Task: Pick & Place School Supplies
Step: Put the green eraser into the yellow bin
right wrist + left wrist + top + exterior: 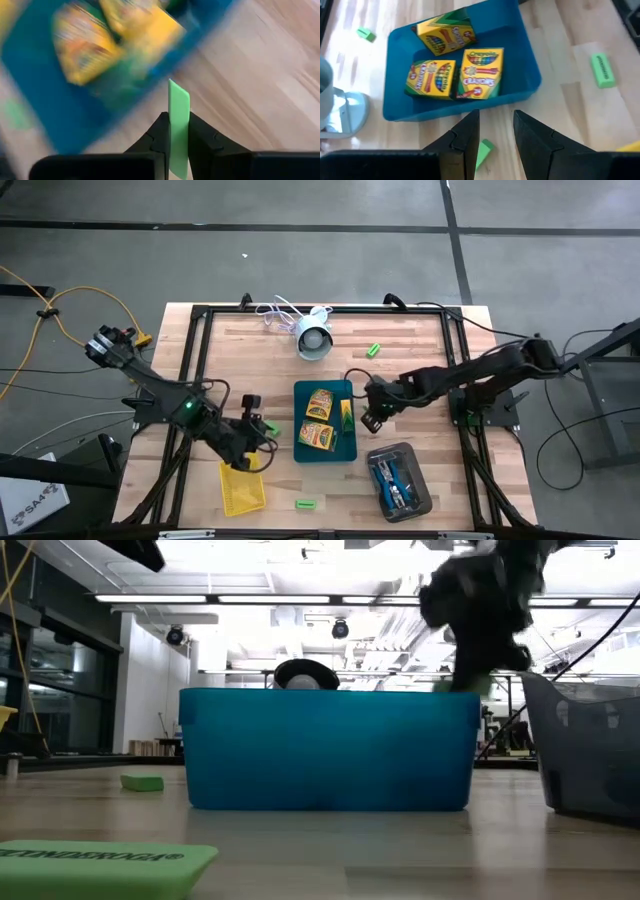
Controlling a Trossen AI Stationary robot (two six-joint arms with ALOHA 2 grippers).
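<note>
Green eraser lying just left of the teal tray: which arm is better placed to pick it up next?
Probably the left. Its open tool hovers right over that green eraser, while the right tool already holds another eraser.

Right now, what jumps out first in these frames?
The teal tray mid-table, holding three yellow crayon boxes. At its right edge the right gripper pinches a green eraser upright. Left of the tray the left gripper is open over another green eraser, beside the yellow tray.
</note>
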